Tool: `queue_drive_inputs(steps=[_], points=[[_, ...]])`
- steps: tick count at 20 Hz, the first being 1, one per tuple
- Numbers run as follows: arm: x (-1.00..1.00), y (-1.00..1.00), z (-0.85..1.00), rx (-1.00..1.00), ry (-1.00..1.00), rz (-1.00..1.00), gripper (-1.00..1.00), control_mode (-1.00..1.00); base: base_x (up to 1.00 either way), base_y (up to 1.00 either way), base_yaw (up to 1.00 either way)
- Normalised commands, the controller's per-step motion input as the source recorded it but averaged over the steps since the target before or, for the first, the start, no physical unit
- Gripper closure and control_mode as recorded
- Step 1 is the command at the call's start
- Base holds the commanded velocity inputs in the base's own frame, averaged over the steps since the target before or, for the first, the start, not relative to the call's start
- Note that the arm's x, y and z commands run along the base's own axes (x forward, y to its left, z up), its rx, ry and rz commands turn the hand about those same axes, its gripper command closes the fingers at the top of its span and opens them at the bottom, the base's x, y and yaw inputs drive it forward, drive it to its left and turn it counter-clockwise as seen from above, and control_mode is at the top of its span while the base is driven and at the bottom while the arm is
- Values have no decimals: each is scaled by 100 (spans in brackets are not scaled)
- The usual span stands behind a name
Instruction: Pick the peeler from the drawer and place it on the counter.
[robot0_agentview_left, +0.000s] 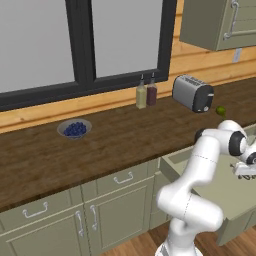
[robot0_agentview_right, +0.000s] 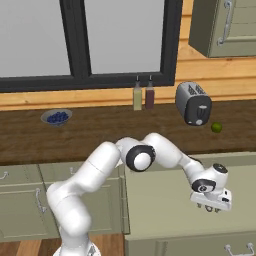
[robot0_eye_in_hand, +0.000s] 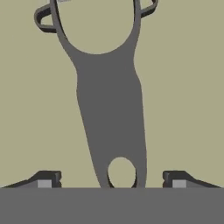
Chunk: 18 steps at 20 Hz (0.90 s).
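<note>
the peeler (robot0_eye_in_hand: 109, 109) lies between my fingertips (robot0_eye_in_hand: 46, 179), its long axis across my closing line. my gripper (robot0_eye_in_hand: 112, 180) is spread wide, grasping nothing yet.

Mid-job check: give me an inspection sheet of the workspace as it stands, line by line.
Surface: dark wood counter over olive cabinets.
Job's things: drawer pulled open, pale-green floor; peeler lies flat on that floor, handle end between the fingertips.
Clutter: bowl of blueberries, two bottles, toaster and lime, all on the counter.
End effector: end effector low over the drawer, jaws apart on either side of the peeler handle, not touching it.
Cables: nothing seen.
Surroundings: dark-framed window, honey wood wall ledge, upper cabinet at right, wooden floor.
</note>
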Motion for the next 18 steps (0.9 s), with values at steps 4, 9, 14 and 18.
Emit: queue_drive_inputs(steps=[4, 9, 14, 18], points=[[0, 11, -81, -16, 5, 4, 100, -100, 0, 0, 0], [-21, -17, -40, -8, 0, 9, 100, -100, 0, 0, 0], [-53, -16, 1, 1, -10, 9, 100, -100, 0, 0, 0], [-36, 8, 82, 9, -19, 2, 100, -100, 0, 0, 0]])
